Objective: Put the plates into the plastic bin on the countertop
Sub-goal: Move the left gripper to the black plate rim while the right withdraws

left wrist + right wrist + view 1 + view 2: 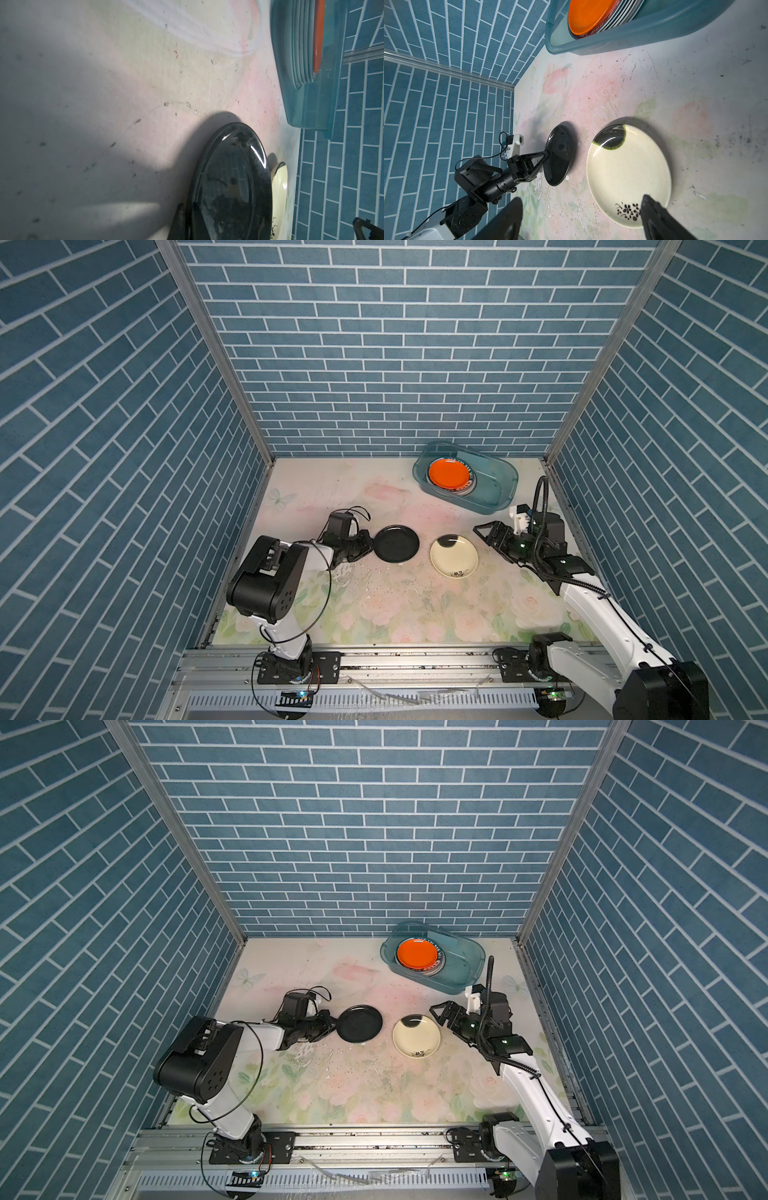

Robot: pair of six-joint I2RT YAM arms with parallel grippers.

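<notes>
A black plate (397, 544) (360, 1023) (230, 182) (559, 153) sits mid-countertop. My left gripper (372, 545) (336, 1026) (187, 214) (547, 153) is shut on its left rim. Whether the plate is lifted I cannot tell. To its right a cream plate (454, 556) (416, 1036) (629, 176) with a black blot lies flat. My right gripper (486, 541) (441, 1019) (579, 202) stands open at that plate's right edge, one finger over the rim. The teal plastic bin (494, 493) (457, 973) (307, 104) (612, 39) at the back right holds a stack topped by an orange plate (449, 473) (417, 953) (587, 14).
The floral countertop (332, 497) (299, 969) is scuffed and speckled. Blue brick walls (374, 364) close the back and both sides. A grey metal rail (415, 659) with the arm bases runs along the front. The bin's right half shows only its floor.
</notes>
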